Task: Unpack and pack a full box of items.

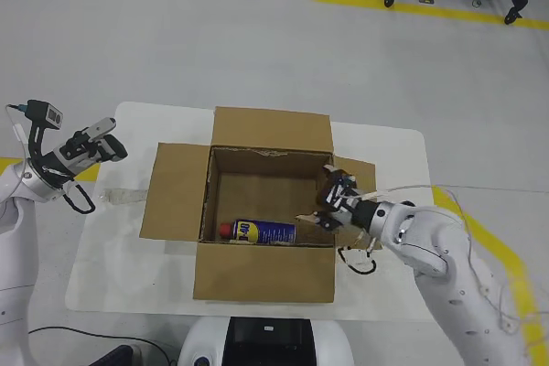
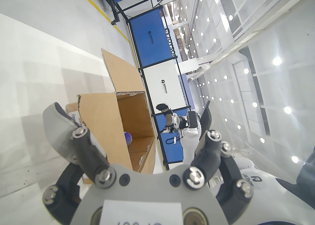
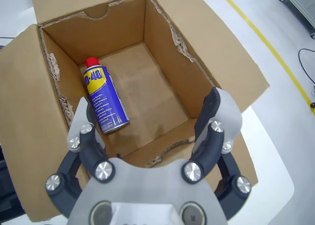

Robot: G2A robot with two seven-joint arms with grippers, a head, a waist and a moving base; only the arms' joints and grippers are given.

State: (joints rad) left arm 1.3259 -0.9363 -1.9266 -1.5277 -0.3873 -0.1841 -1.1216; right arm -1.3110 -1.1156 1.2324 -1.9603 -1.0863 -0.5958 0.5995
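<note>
Open cardboard box (image 3: 118, 26) on table (image 1: 384, 146) holds one spray can (image 3: 105, 93) lying along its near wall; right gripper (image 3: 149, 99) spread wide, empty, over the box's right edge; left gripper (image 2: 131, 110) likewise spread and empty, well left of box.

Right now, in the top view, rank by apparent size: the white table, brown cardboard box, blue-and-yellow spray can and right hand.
1. White table
2. Brown cardboard box
3. Right hand
4. Blue-and-yellow spray can

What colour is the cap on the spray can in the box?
Red cap, clearest in the right wrist view.
</note>
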